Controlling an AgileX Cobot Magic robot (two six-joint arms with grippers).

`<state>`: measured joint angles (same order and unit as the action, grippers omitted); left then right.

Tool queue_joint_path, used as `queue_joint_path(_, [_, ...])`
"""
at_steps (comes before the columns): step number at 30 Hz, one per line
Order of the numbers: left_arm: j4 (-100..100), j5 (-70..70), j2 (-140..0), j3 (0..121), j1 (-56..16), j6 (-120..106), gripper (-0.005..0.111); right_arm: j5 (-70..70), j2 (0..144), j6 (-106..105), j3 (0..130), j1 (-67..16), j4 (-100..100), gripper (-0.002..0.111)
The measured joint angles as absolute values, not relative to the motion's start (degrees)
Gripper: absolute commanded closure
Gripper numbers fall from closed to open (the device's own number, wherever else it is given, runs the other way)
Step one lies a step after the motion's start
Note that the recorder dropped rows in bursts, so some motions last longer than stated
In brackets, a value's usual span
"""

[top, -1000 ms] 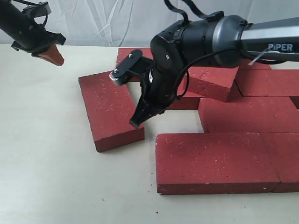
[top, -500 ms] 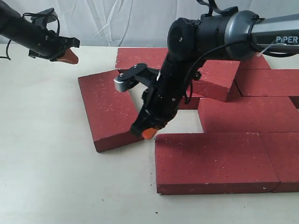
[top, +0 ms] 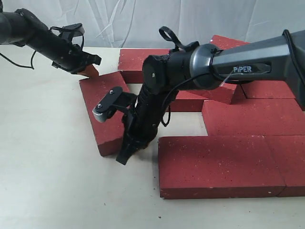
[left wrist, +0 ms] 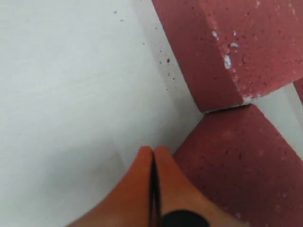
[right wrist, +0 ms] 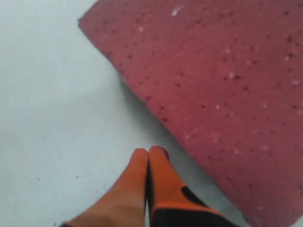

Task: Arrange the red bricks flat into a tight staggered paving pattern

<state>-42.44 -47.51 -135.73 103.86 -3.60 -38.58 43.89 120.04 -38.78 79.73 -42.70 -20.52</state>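
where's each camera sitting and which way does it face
Exterior view: off the arms, looking down at the red bricks on the table; left gripper and right gripper show.
Left wrist view: on the left arm, facing down past shut orange fingers at two brick corners.
Right wrist view: on the right arm, facing down past shut fingers at one brick's edge.
All share table and bricks.

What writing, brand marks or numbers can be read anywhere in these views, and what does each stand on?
"PiPER": white lettering on the grey forearm of the right arm, exterior view.
Nothing else: the red bricks and the table carry no lettering, and neither wrist view shows any text.
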Motion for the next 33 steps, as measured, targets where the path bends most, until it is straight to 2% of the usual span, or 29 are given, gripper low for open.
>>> queue_joint_path(4, [-38.49,-49.84,-135.73,103.99,-3.37,-36.94,0.107,43.98,120.04,-34.34,79.73,-42.7,-13.43,0.109])
queue_joint_path(10, [-35.41,-63.57,-135.73,103.99,1.35,-36.13,0.107,42.18,120.12,-27.52,79.73,-42.7,-0.62,0.109])
queue_joint_path(17, [-32.59,-67.8,-131.93,99.16,4.47,-35.35,0.107,37.57,120.12,-24.82,79.73,-40.32,3.82,0.109])
queue_joint_path(26, [-30.94,-67.27,-125.67,88.58,4.5,-35.35,0.107,45.95,117.61,-21.09,79.73,-39.6,11.35,0.109])
queue_joint_path(33, [-30.7,-56.88,-121.91,86.22,4.61,-33.86,0.107,42.51,114.42,-15.15,79.73,-38.86,16.07,0.109])
